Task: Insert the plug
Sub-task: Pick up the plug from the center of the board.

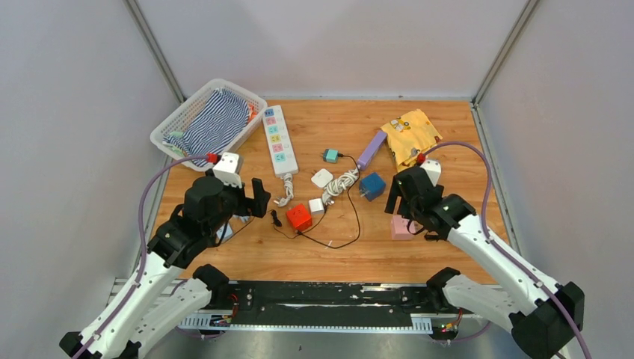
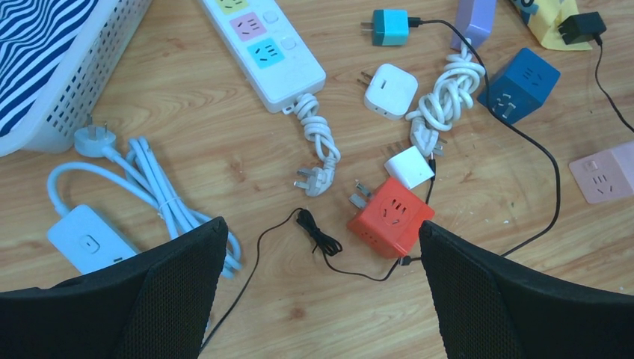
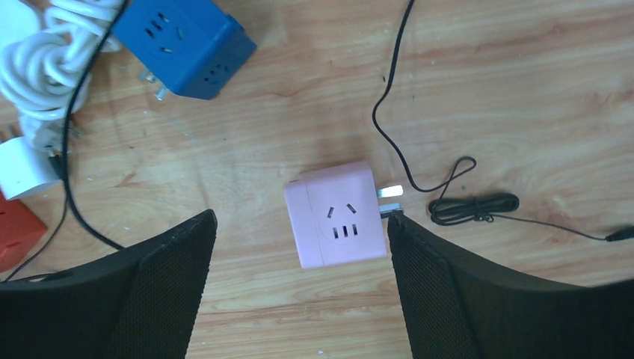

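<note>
Hovering over the pink cube plug (image 3: 336, 213), I had the right gripper (image 3: 300, 218) spread wide and empty so its fingers (image 3: 448, 299) straddled the cube; the prongs nearly met one finger. The left gripper (image 2: 323, 223) hung unclenched above the red cube (image 2: 389, 215); bare table (image 3: 299, 321) lay toward my wrist, while a coiled black cable (image 3: 475, 206) crowded the prong side.

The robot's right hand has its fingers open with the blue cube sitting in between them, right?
Not quite. The right gripper is open, but the cube between its fingers is the pink cube, not a blue one. The blue cube lies away from the fingers, up and to the left in the picture. The right wrist view shows this.
</note>
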You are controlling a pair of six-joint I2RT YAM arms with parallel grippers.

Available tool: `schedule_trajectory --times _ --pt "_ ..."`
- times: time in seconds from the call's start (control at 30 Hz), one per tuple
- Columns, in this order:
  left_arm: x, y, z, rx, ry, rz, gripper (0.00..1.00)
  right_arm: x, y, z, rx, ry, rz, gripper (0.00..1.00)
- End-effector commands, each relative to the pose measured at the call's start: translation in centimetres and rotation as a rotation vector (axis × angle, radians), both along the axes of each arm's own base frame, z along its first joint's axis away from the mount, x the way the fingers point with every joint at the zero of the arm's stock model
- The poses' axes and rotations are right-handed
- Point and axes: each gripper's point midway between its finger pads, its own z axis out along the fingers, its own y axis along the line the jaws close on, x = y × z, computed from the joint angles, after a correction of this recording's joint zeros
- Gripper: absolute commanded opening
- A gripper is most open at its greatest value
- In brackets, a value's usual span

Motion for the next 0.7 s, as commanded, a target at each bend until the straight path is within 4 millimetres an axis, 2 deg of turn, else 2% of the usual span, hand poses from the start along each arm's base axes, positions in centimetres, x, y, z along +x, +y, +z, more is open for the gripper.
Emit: schedule_trajectory --times 0.0,0.33,0.67 --pt "0.0 0.3 -0.9 0.033 0.015 -0.001 1.00 -0.9 -1.3 -2.4 -0.043 0.080 -0.098 0.85" --pt "0.1 0.4 -0.9 0.044 0.012 -0.002 1.00 -2.2 -1.9 -7.1 -0.167 0.243 -0.035 0.86" --pt "0.1 0.4 -1.0 0.049 0.014 -0.002 1.00 -1.8 -0.5 -8.1 -0.174 0.284 0.086 0.73"
